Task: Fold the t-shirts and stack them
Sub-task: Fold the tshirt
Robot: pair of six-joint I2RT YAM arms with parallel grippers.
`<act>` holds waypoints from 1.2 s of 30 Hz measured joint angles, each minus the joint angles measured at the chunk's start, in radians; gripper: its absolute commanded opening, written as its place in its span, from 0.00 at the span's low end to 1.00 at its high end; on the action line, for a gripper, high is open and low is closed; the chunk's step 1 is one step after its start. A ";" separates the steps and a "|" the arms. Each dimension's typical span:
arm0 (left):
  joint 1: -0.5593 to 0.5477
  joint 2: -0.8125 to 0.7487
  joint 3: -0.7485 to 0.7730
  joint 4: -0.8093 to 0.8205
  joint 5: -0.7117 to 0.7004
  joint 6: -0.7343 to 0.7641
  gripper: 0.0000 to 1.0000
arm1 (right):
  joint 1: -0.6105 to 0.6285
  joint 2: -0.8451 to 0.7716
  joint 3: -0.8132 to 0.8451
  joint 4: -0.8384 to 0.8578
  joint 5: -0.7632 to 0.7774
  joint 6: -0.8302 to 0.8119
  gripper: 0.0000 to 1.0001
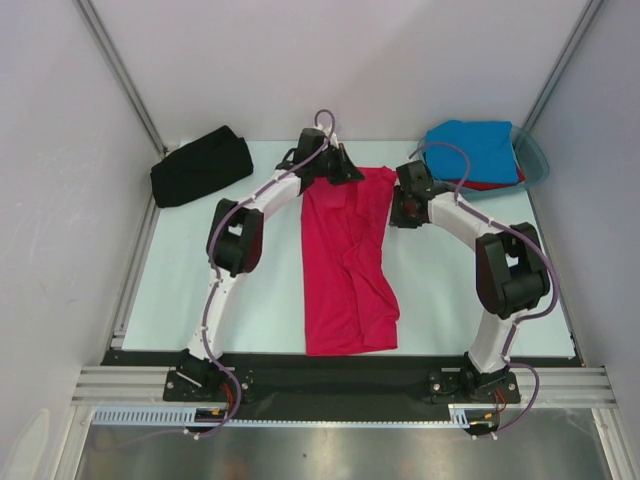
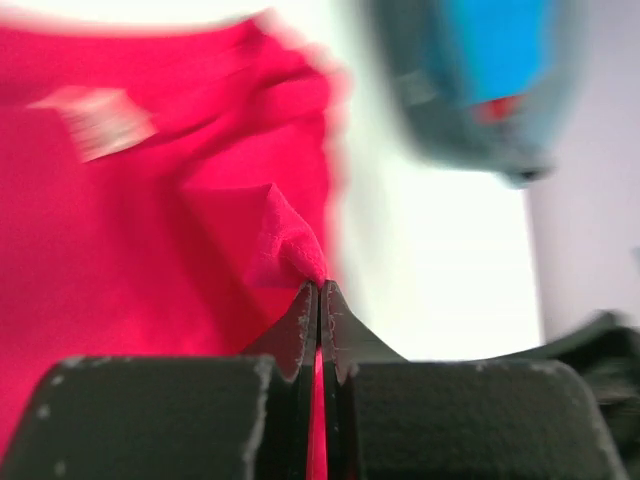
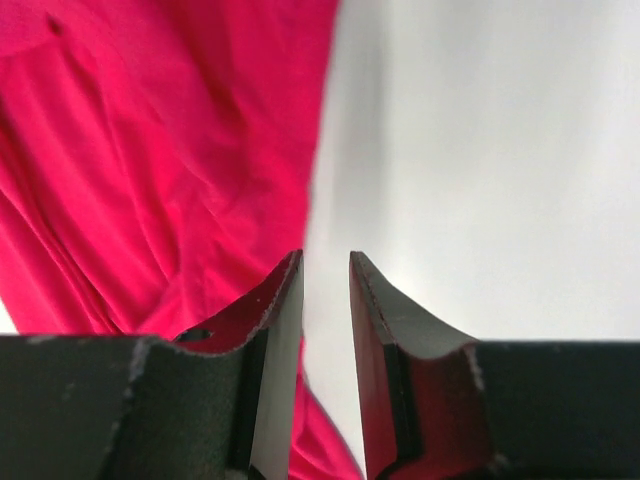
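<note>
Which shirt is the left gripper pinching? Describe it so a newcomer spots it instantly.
On the pale table, look down the centre line. The crimson-pink t-shirt lies there as a long strip, its far end pinched in the left gripper. Unlike it, the black t-shirt is bundled far left and the blue t-shirt sits in the tub far right.
</note>
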 measured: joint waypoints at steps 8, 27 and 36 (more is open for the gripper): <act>-0.078 0.120 0.194 0.253 0.201 -0.262 0.00 | 0.001 -0.141 -0.013 -0.050 0.146 -0.001 0.32; -0.172 0.322 0.341 0.604 0.325 -0.699 0.46 | 0.092 -0.170 -0.146 -0.058 0.162 0.021 0.36; -0.167 0.337 0.312 0.666 0.331 -0.728 1.00 | 0.133 -0.175 -0.146 -0.075 0.203 0.036 0.40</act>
